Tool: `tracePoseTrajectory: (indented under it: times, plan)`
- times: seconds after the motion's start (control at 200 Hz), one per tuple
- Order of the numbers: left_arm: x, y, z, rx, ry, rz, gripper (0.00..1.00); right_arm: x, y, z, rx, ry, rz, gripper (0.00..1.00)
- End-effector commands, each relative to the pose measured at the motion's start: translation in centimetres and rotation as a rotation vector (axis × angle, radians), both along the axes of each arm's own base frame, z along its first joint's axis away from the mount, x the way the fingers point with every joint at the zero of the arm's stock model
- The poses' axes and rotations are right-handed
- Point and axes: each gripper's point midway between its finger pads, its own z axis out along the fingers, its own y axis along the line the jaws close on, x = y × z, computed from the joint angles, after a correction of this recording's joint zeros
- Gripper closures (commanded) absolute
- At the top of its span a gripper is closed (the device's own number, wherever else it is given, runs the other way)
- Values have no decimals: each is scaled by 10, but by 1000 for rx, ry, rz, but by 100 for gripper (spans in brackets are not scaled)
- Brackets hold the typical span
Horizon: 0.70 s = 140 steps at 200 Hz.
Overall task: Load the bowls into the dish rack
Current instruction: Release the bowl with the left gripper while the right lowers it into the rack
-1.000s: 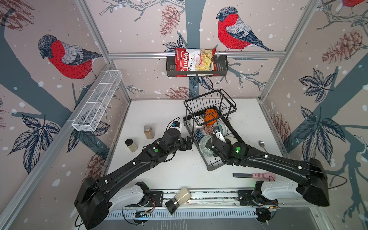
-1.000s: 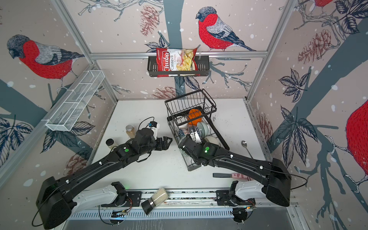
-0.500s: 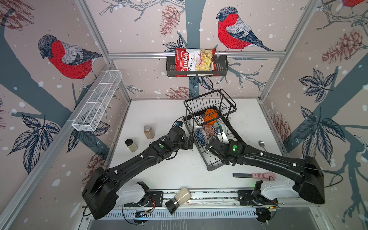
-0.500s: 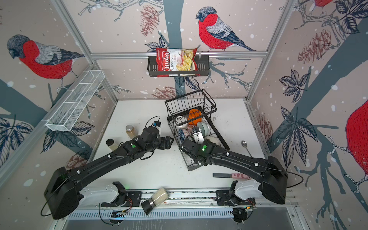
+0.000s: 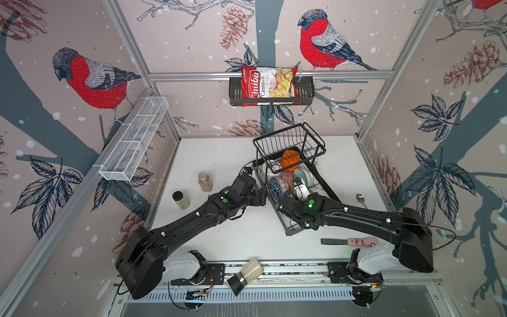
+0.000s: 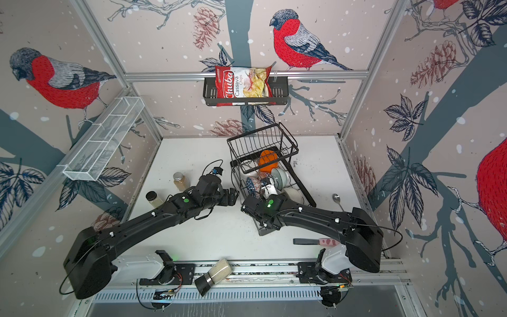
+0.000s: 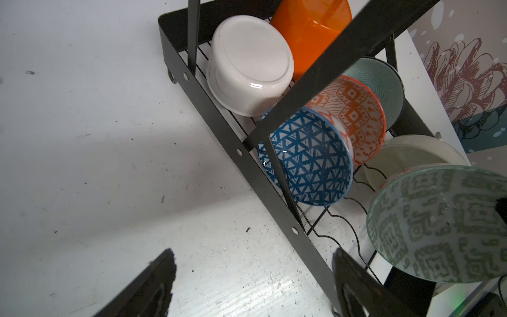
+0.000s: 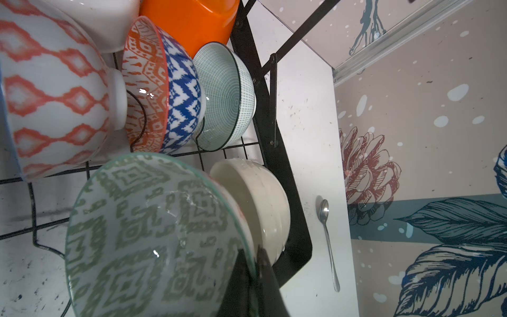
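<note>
The black wire dish rack (image 5: pixel 291 233) stands right of centre in both top views, its raised basket tier (image 6: pixel 260 142) at the far end. Several bowls stand on edge in it: an orange one (image 7: pixel 307 30), a white one (image 7: pixel 247 66), a blue-patterned one (image 7: pixel 310 159), an orange-red one (image 7: pixel 356 115), a teal one (image 7: pixel 384 82) and a second white one (image 8: pixel 263 203). My right gripper (image 8: pixel 253 252) is shut on the rim of the green-patterned bowl (image 8: pixel 148 233), held tilted over the rack's wavy dividers beside that white bowl. My left gripper (image 7: pixel 253 255) is open and empty over the table, against the rack's left rail.
Two spice jars (image 5: pixel 205 181) (image 5: pixel 181 199) stand left of my left arm. A spoon (image 5: pixel 361 199) lies right of the rack, and a pink-handled tool (image 5: pixel 354 242) lies near the front. A jar (image 5: pixel 247 275) lies on the front rail. A white mesh shelf (image 5: pixel 134 142) and a chips basket (image 5: pixel 270 87) hang on the walls.
My left gripper has barely moved, beside the rack's side rail, still open. My right arm has shifted a little left over the rack with the green-patterned bowl in its grip.
</note>
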Motion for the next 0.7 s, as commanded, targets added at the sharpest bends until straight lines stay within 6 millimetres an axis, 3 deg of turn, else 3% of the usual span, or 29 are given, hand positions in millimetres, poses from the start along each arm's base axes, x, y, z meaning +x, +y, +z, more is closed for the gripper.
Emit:
tracePoseTrajectory:
  times: [0.0,0.695]
  plan:
    - [3,5,1,20,-36,9,11,4,1,7,-51,-47,12,100]
    - [8,-3,-5,57,-10,-26,11,11,14,-4,-198,-74,89,100]
